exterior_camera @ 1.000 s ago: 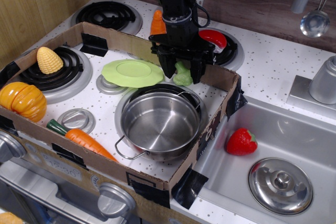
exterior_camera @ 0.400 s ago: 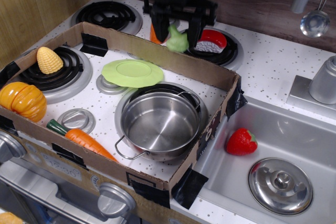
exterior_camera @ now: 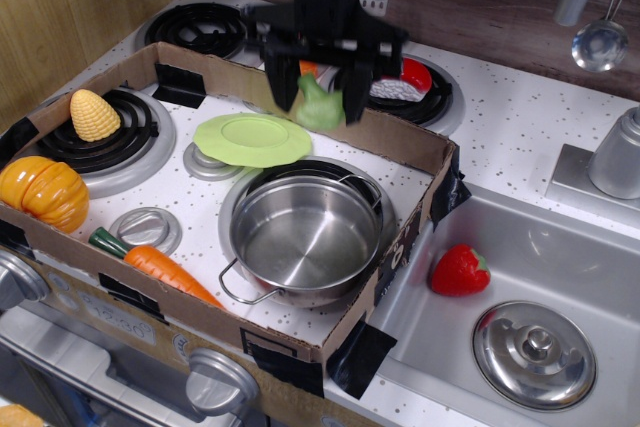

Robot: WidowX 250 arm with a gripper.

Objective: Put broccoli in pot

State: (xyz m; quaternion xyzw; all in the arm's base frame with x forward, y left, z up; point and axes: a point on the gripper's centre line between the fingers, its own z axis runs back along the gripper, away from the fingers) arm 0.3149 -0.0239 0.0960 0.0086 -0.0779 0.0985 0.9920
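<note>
Cardboard tray [exterior_camera: 415, 147]: a taped, low-walled box on the toy stovetop, spreading below and in front of the gripper; its back wall runs just under the fingers.
Pot [exterior_camera: 305, 235]: shiny steel, empty, upright inside the tray, below and in front of the gripper, well apart from it.
Gripper [exterior_camera: 318, 99]: black, hanging above the tray's back wall, fingers pinching the broccoli between them.
Plate [exterior_camera: 252, 138]: flat, light green, just below and to the camera-left of the gripper, behind the pot.
Broccoli [exterior_camera: 320, 108]: pale green, held in the air between the fingers, not yet over the pot's opening.
Risk: released from here, it would likely land on the plate or the tray floor behind the pot. A loose pinch on the lumpy head could let it slip. Coming down low, the fingers might clip the pot's rim or wire handle.
</note>
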